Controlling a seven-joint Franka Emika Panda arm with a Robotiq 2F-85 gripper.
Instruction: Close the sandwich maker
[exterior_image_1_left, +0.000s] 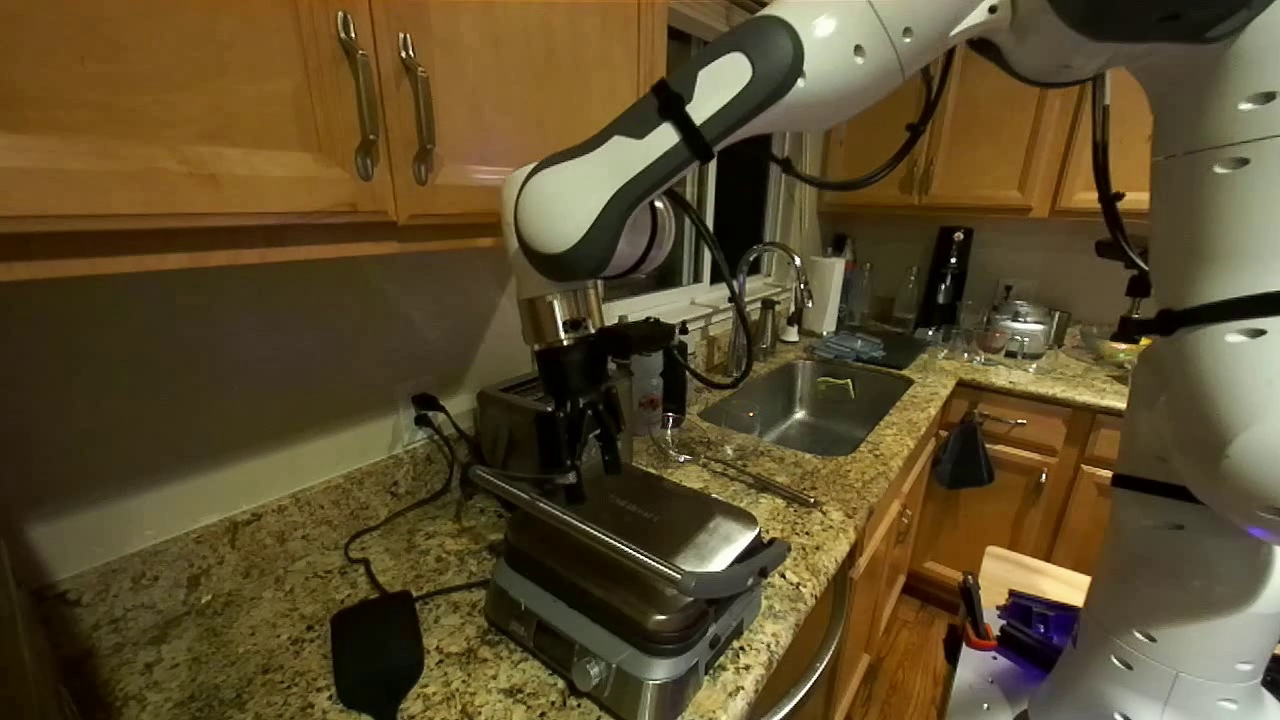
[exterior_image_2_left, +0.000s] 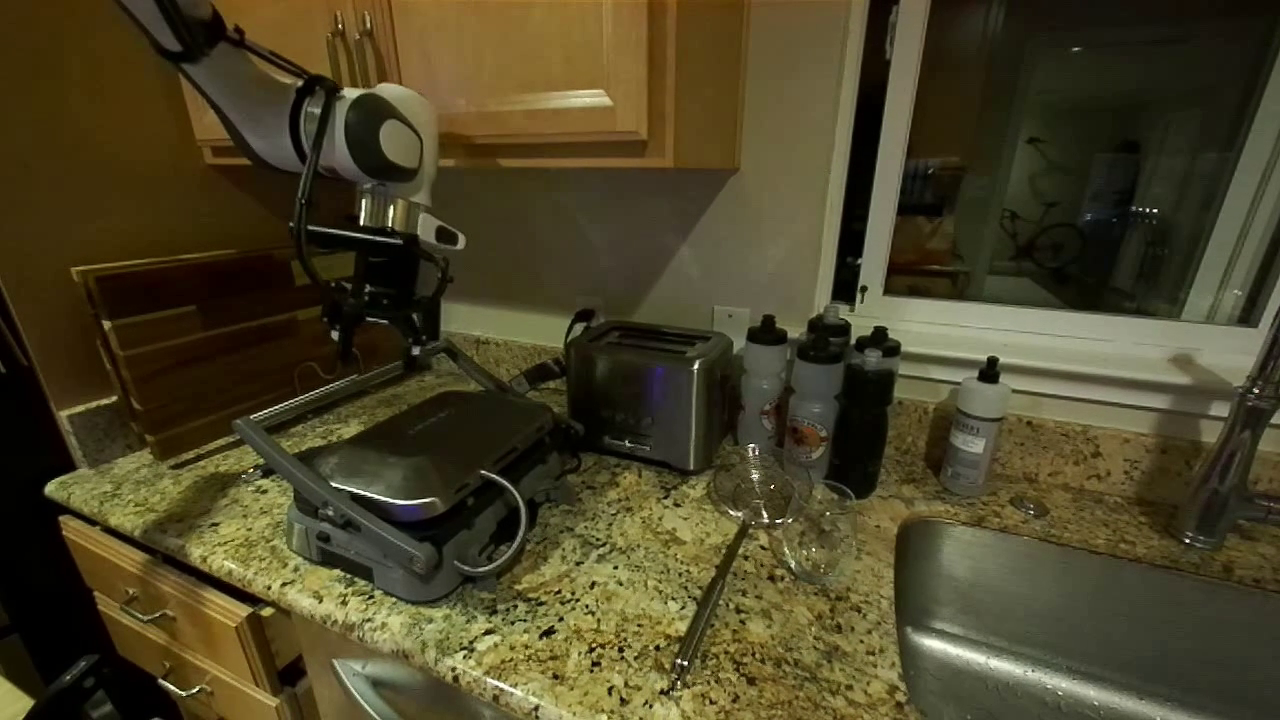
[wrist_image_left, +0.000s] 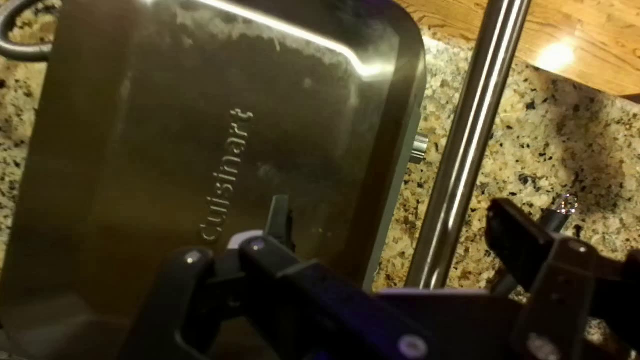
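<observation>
Closest, in the wrist view: black two-fingered pincer, spread wide, one finger to either side of a polished steel bar handle; touching or not, hard to judge. Below, brown-speckled granite worktop, ending in a front edge close to the wide, flat, stainless-steel sandwich maker. Little room toward the boxy silver toaster, just beside it. More bare stone in an exterior view toward the long, slim silver utensil and the brushed-steel sink. Flat black spatula on the handle side. Sandwich maker's upper half lying over the lower, cloudy patches around raised "Cuisinart" lettering, handle angled up and out from the lid.
</observation>
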